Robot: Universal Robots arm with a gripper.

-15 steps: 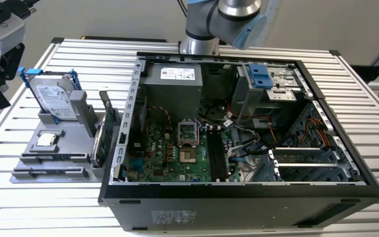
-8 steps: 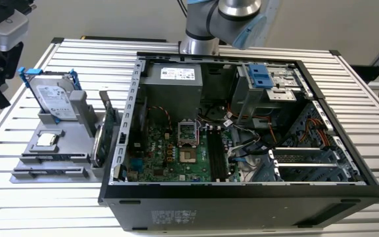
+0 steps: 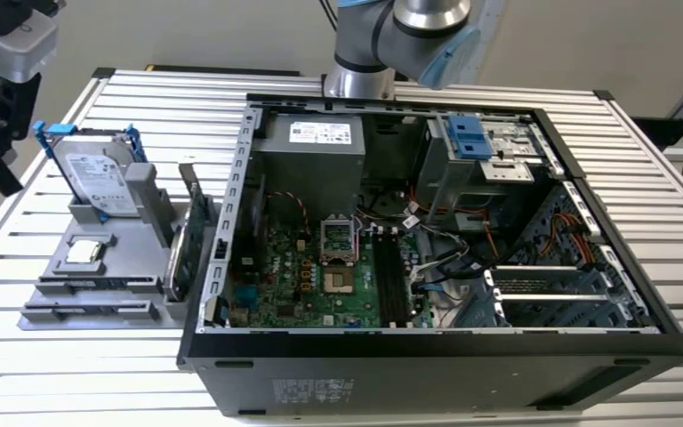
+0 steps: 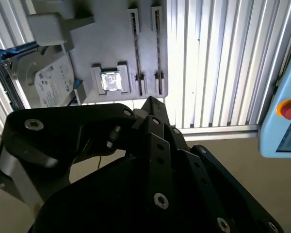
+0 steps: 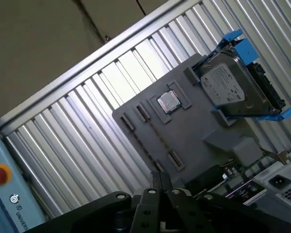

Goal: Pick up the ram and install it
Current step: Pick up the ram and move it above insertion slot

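First wrist view shows the claw (image 5: 160, 177) with its black fingers pressed together and nothing between them, held high near the bench's edge and well apart from the work. Beyond it lies a flat grey holder (image 5: 194, 138) of matte plastic. The ram (image 3: 95, 283) appears to stand on its long edge in the holder's slot nearest the square metal chip (image 5: 168, 102). It reads as a thin dark line between two end brackets, untouched. For the pick, I judge the claw should spread first and line its fingers up with the stick's flat faces. It should then close at mid-length and lift straight up so both ends clear their brackets. The stick looks thin and stiff, and likely to tilt if caught off centre. Farther out, a shiny hard drive (image 5: 228, 85) sits in a blue plastic frame. The bench (image 5: 87, 121) is bright ribbed aluminium, and the open computer case (image 3: 437, 347) shows long black sockets (image 3: 391, 277) on its green board.
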